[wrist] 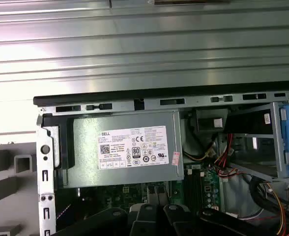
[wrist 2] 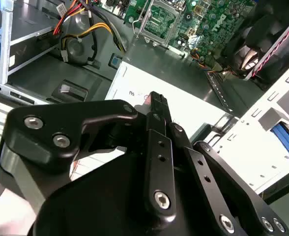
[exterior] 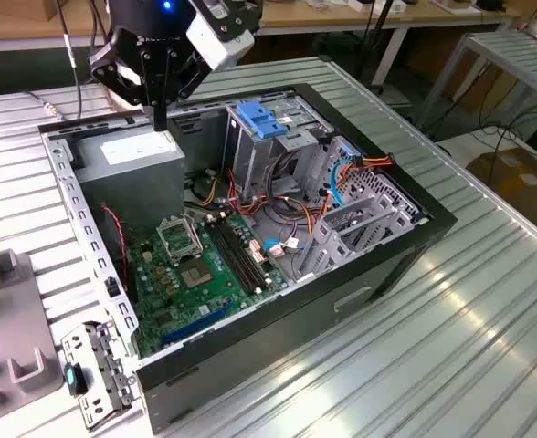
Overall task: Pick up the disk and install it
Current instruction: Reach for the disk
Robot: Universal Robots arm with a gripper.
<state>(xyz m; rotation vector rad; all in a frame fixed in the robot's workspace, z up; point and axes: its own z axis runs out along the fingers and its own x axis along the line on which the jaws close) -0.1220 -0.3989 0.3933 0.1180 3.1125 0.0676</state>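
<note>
Inside the open case, laid on its side on the counter for access from above, a blue-railed part, possibly the disk, waits; the gripper, pinched narrow and empty, hovers over the power supply, drive cage alongside.

— What carries everything?
— A ribbed, silver metal surface with long slats.
— And what lies straight on it?
— An open black computer case, lying on its side. The pincer hangs just above one corner of it.
— Anything else?
— A grey moulded block well apart from the pincer, out past the case's side wall. Nearer the case's far corner from the pincer is a metal bracket with a small blue tab, just beside the case.
</note>
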